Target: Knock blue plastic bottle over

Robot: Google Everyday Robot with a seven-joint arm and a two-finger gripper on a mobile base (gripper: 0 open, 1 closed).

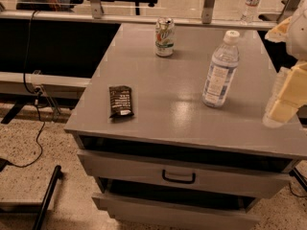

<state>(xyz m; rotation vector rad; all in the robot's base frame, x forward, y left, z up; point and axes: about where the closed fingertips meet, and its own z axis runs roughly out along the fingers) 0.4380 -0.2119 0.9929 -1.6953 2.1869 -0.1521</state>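
Drawers point(178, 176) sit nearest, and on the cabinet top point(158, 114) above them the blue plastic bottle point(219, 71) stands upright, near the open gripper point(284, 99) at the right edge and toward the middle from it.

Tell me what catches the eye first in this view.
The bottle stands upright on the right side of the grey cabinet top, the tallest thing there. The gripper hangs at the frame's right edge, just right of the bottle and apart from it. A can stands near the back edge and a dark packet lies flat near the front left.
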